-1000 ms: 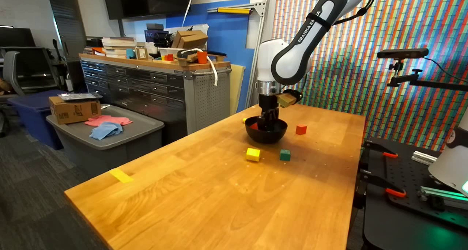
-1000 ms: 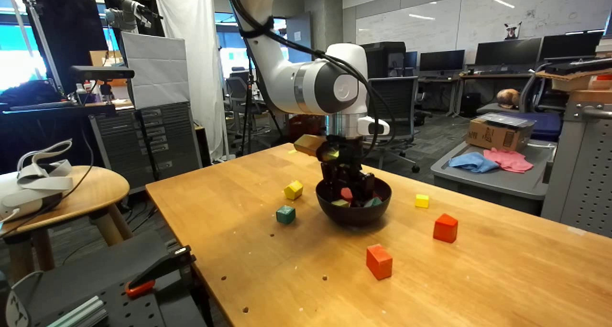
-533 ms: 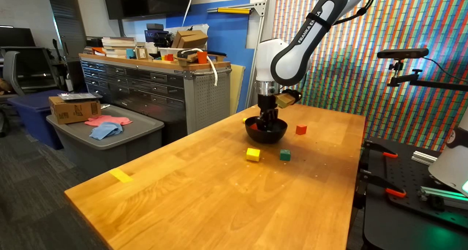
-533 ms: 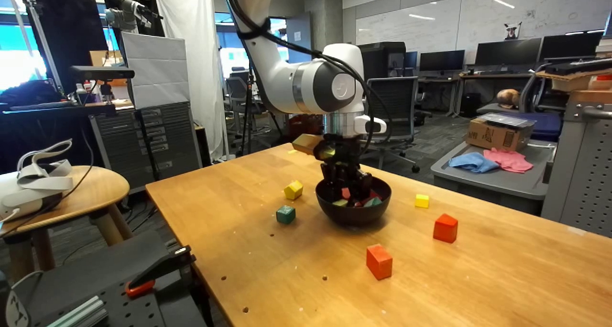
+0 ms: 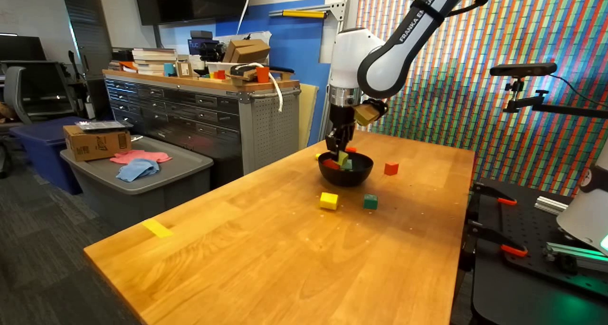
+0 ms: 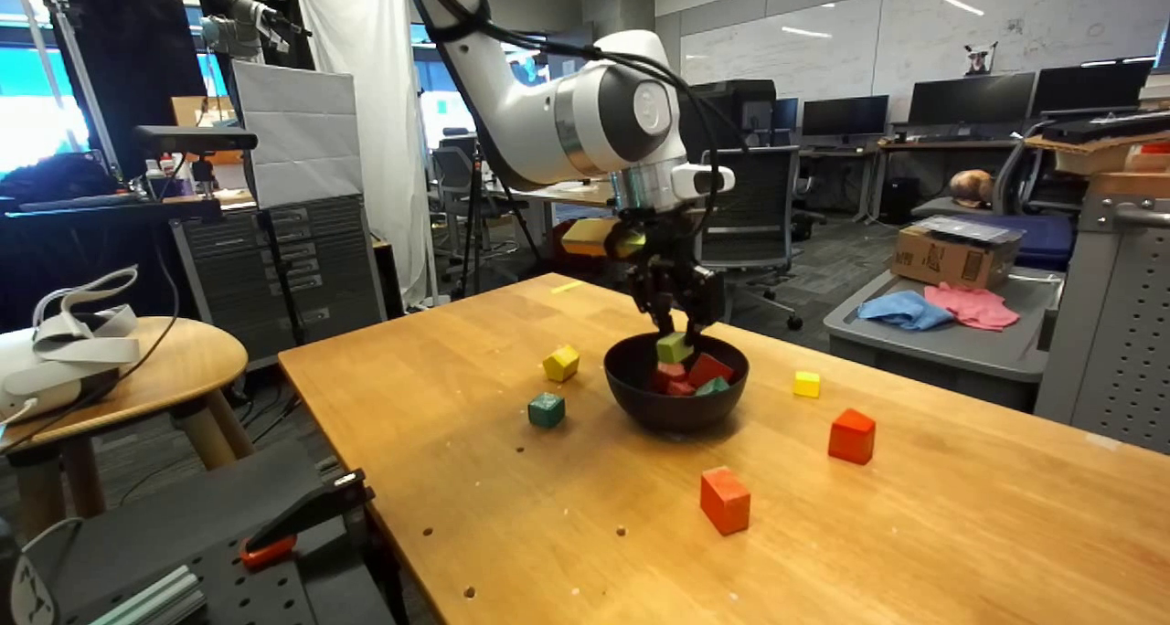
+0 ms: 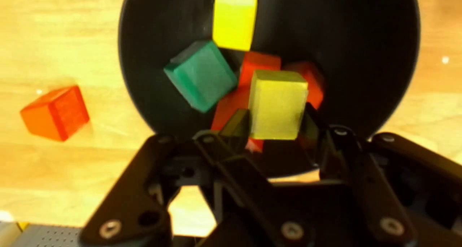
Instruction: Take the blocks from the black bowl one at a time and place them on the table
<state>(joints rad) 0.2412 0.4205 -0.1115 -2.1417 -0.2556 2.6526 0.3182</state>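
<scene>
My gripper [image 7: 276, 121] is shut on a yellow block [image 7: 278, 106], with a finger on each side of it. It holds the block at about rim height over the black bowl [image 6: 672, 415], as an exterior view [image 6: 675, 349] shows. In the wrist view the bowl holds another yellow block [image 7: 234, 21], a green block [image 7: 206, 79] and red blocks [image 7: 261, 61], partly hidden under the held one. On the table [image 5: 285, 258] lie a yellow block [image 5: 328, 201], a green block [image 5: 370, 201], a red block [image 6: 852, 437], an orange block [image 6: 725, 500] and a small yellow block [image 6: 806, 384].
A flat yellow strip [image 5: 157, 228] lies near the table's edge. A grey workbench with drawers [image 5: 180, 106] and a grey bin [image 5: 142, 173] stand beside the table. Black clamps [image 5: 494, 234] sit at the table's side. A stool [image 6: 174, 360] stands nearby.
My gripper has risen from inside the bowl and tilted, with the yellow block now lifted in it. The red and green blocks in the bowl show more. The bowl has not moved.
</scene>
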